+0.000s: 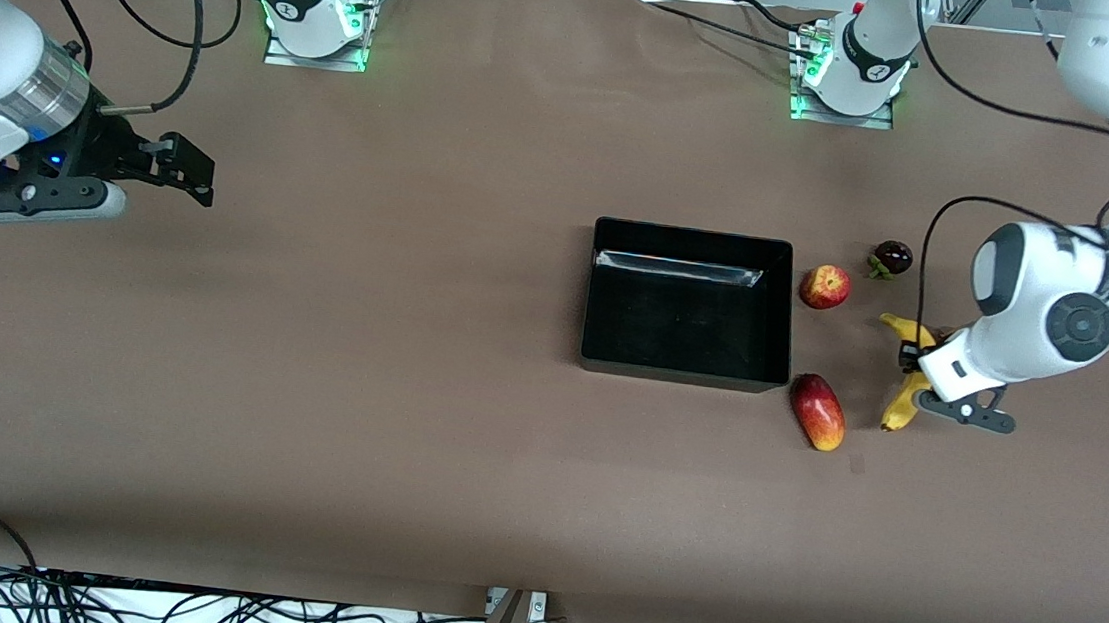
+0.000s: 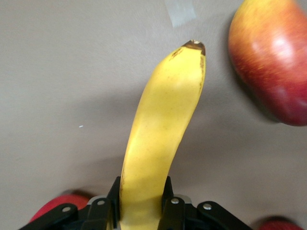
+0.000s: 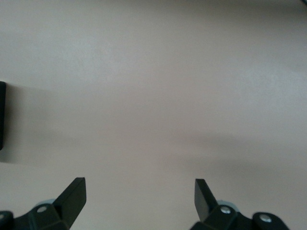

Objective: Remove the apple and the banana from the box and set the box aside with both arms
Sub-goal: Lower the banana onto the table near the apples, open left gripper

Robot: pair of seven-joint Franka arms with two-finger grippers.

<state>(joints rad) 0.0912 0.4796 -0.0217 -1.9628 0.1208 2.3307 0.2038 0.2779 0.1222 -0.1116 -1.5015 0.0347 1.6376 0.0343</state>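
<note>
**Banana clamped at the left arm's end of the surface**

The banana [image 1: 903,397] is in the air over the brown surface [image 1: 357,385] toward the left arm's end, and the left gripper [image 1: 911,368] is holding it, jaws clenched around its middle. In the left wrist view the yellow fruit runs out from between the black fingers [image 2: 169,203] to its dark tip. The apple [image 1: 825,287] sits farther from the front camera than the banana, just beside the box [image 1: 682,368], apart from its wall. The box stands open near the middle of the surface. A red-yellow mango-like fruit [image 1: 818,411] lies between the box's near corner and the banana, touching neither. A small dark purple fruit [image 1: 892,257] rests beside the apple, farther toward the left arm's end. The right gripper [image 1: 187,171] waits over bare surface at the right arm's end, jaws spread wide and holding nothing.
</note>
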